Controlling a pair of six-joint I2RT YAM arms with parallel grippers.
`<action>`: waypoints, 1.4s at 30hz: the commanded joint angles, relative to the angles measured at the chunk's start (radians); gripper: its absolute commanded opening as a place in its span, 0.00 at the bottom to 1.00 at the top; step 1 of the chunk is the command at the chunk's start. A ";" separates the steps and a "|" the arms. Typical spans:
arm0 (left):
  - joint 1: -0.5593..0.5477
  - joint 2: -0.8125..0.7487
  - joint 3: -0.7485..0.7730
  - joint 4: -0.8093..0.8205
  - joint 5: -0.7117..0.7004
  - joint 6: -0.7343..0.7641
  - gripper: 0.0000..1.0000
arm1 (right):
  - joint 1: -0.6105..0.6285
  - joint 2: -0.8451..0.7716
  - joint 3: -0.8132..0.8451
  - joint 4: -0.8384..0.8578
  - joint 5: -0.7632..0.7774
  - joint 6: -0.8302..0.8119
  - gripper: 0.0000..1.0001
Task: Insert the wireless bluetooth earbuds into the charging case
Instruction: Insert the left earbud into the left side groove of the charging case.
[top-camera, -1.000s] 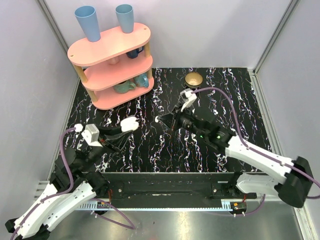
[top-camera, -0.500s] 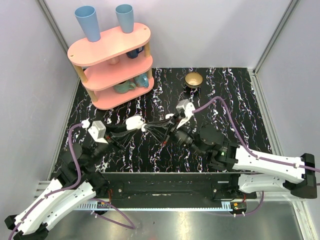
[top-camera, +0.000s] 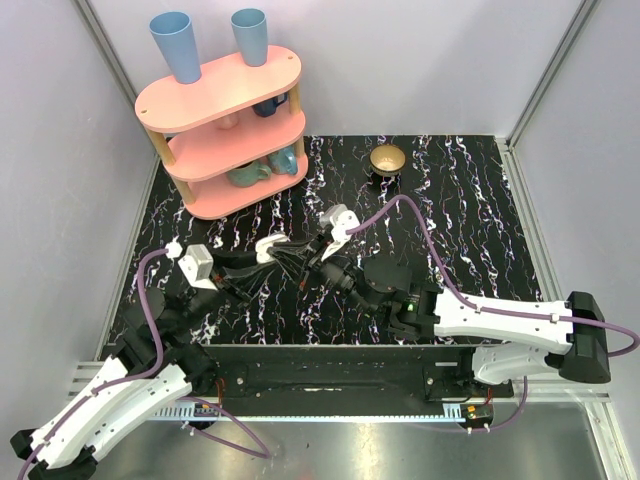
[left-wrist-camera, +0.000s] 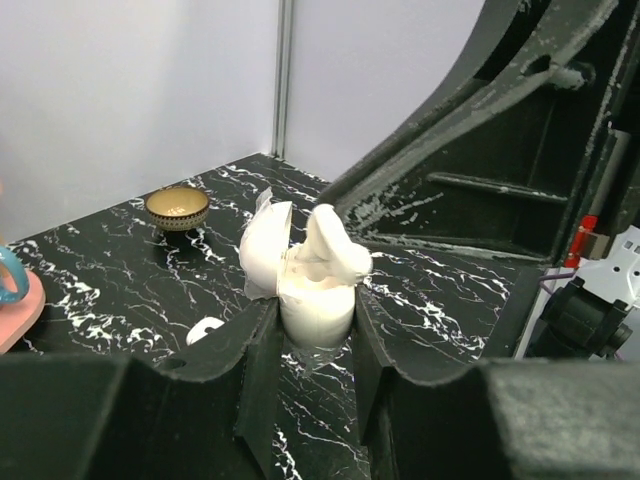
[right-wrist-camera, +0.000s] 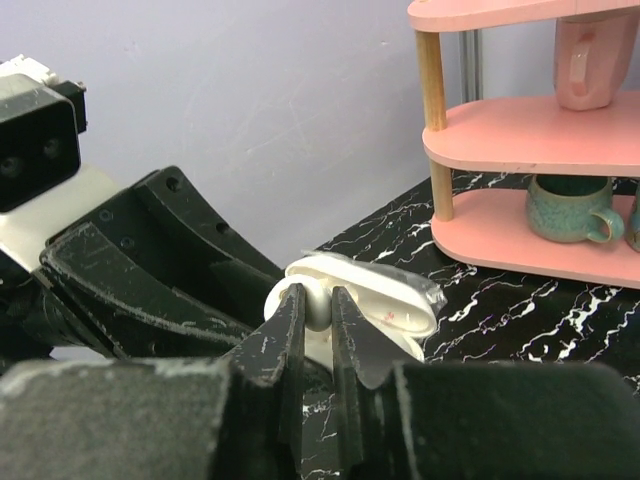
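roughly mid-task, by my read. left pincer (left-wrist-camera: 315, 322) is clenched on the lower half of the charging case (left-wrist-camera: 316, 305), holding it up off the tabletop (left-wrist-camera: 110, 265) w/ the lid (left-wrist-camera: 265, 250) swung open to one side. right pincer (right-wrist-camera: 318, 293) is clenched on the first earbud (left-wrist-camera: 335, 255) and faces the case from the opposite side, so the 2 arms meet near the middle of the tabletop in the top view. that earbud sits at the mouth of the case, tilted and sticking up well proud of it. looks part-way in, not seated, tho i can't tell if its stem is in the right well. second earbud (left-wrist-camera: 205, 328) lies loose on the tabletop, on the lid side of the case, apart from both pincers, w/ the gold bowl (left-wrist-camera: 177, 207) farther back. done: case open & lifted, one bud picked & brought to it. left: seat & let go of that bud, fetch & insert the other, prob shut the lid.
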 joint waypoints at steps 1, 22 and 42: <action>-0.001 -0.010 -0.014 0.109 0.057 -0.006 0.00 | 0.010 0.008 0.050 0.088 0.053 -0.036 0.08; -0.001 -0.026 -0.028 0.223 0.033 -0.067 0.00 | 0.048 0.051 0.034 0.045 0.082 -0.101 0.08; -0.001 -0.087 -0.052 0.247 -0.065 -0.038 0.00 | 0.097 0.030 0.041 0.004 0.088 -0.147 0.35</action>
